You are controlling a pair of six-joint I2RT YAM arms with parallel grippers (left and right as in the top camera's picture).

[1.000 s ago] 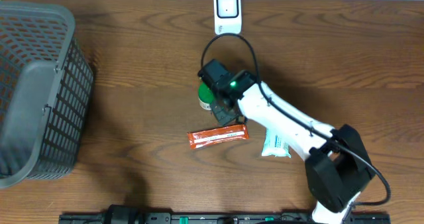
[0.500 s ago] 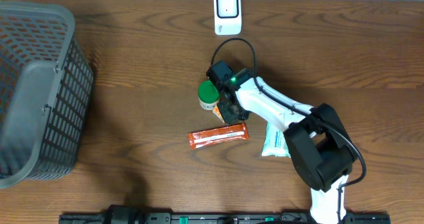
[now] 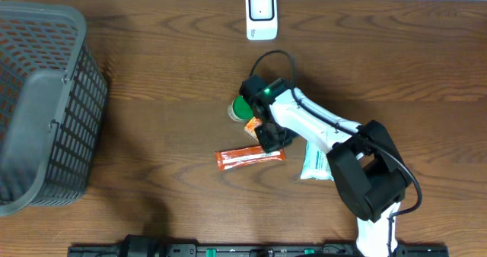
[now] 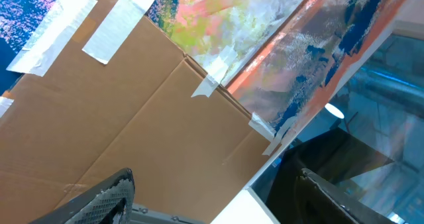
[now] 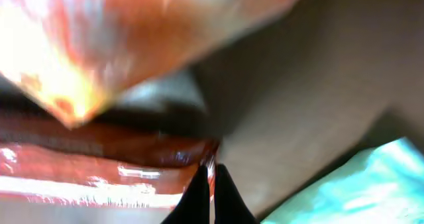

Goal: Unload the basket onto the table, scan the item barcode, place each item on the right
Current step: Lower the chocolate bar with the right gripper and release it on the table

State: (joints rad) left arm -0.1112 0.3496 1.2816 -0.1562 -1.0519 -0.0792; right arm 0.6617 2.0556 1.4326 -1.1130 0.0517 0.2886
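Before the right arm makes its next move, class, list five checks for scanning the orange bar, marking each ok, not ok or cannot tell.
1. Scanner uncovered at the table's far edge: ok.
2. Right gripper shut: ok.
3. Orange bar actually pinched in it: cannot tell.
4. Barcode on the bar in sight: cannot tell.
5. Left gripper open and empty, away from the items: ok.
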